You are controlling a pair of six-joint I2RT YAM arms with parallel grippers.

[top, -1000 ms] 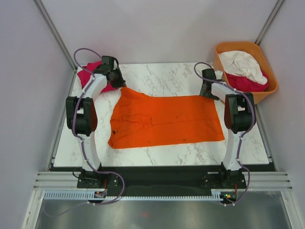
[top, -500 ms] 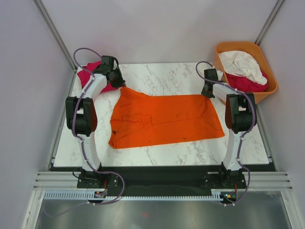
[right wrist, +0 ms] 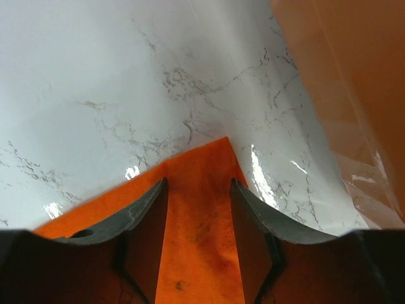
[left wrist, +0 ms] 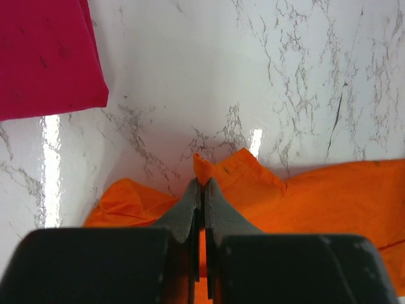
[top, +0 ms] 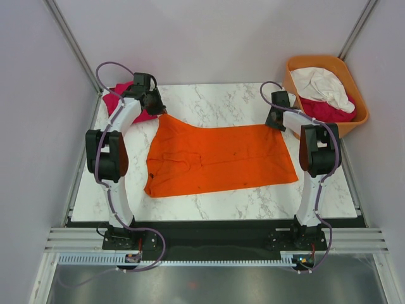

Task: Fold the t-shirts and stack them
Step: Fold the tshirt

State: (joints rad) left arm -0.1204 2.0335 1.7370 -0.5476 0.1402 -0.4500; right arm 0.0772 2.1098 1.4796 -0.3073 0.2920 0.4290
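Right gripper [right wrist: 198, 183] edges farther back, jaws spread astride the 2 o'clock corner of orange t-shirt [top: 218, 158]; left gripper [left wrist: 201, 185] pinches its 10 o'clock corner. Cloth limp, light, probably slides easily; grip corners.

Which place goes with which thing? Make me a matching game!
Things:
1. bright orange cloth t-shirt
2. magenta-pink cloth t-shirt
3. white cloth t-shirt
4. left hand

Places:
A. in the orange plastic tub
B. spread flat on the white marble table
C. pinching an orange corner
D. at the table's far left corner

Pairs: 1-B, 2-D, 3-A, 4-C
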